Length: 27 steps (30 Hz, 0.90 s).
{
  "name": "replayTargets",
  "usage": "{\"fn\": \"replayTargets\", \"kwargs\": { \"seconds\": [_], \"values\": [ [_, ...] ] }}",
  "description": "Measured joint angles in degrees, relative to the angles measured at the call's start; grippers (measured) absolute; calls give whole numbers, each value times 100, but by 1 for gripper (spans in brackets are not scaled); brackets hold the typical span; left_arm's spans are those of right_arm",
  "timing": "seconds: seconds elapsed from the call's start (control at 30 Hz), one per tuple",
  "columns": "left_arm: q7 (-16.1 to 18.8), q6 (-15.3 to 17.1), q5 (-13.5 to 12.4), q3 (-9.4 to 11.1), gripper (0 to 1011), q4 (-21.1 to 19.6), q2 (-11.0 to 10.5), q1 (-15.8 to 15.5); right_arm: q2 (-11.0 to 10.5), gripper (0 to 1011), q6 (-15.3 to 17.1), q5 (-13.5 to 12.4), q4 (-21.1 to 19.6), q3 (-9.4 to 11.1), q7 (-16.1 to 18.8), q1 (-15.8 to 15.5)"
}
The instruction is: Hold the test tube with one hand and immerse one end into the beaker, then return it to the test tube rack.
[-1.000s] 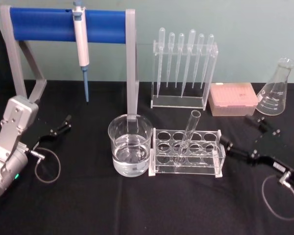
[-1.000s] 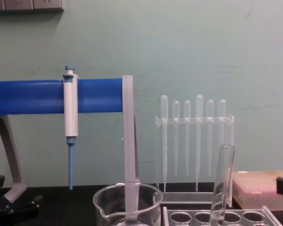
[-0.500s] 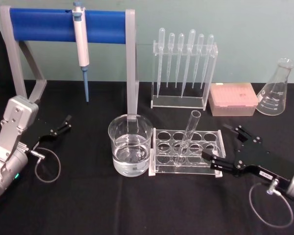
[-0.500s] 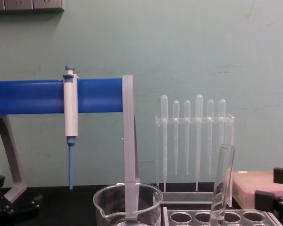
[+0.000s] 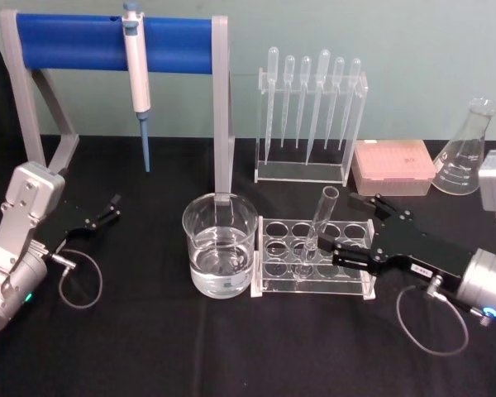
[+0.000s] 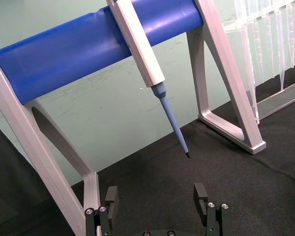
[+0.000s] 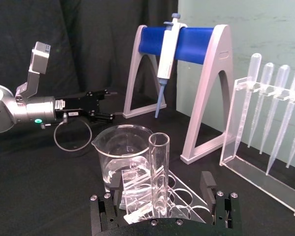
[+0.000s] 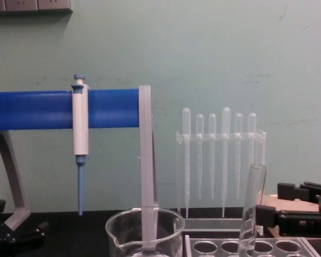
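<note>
The test tube (image 5: 317, 225) is clear glass and leans in a clear rack (image 5: 269, 286), open end up. It also shows in the right wrist view (image 7: 159, 167) and the chest view (image 8: 252, 209). To the left of the rack stands the beaker (image 5: 220, 245), partly filled with clear liquid (image 7: 122, 156) (image 8: 144, 233). My right gripper (image 5: 339, 223) reaches in from the right and is open, its fingertips level with the tube's middle, still just to the right of it. My left gripper (image 5: 101, 217) rests open at the far left (image 6: 156, 196).
A blue-barred stand (image 5: 116, 41) holding a white-and-blue pipettor (image 5: 136, 70) is at the back left. A clear rack of plastic pipettes (image 5: 307, 116), a pink tip box (image 5: 393, 167) and a conical flask (image 5: 467, 153) line the back right.
My right gripper has come in from the right edge toward the rack, and its open fingers now stand by the test tube. The left arm, tube and beaker have not moved.
</note>
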<state>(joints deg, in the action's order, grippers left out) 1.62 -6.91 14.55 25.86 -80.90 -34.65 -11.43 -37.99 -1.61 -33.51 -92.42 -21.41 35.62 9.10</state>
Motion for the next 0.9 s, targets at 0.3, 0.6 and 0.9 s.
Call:
{"fn": "replayTargets", "kwargs": {
  "seconds": [0.3,0.6,0.9],
  "values": [
    [0,0,0,0,1000,0,0,0,156,1003,81,57,325,-226,172,369],
    [0,0,0,0,1000,0,0,0,266,1003,-14,113,459,-334,182,493],
    [0,0,0,0,1000,0,0,0,267,999,-26,118,458,-333,181,493]
  ]
}}
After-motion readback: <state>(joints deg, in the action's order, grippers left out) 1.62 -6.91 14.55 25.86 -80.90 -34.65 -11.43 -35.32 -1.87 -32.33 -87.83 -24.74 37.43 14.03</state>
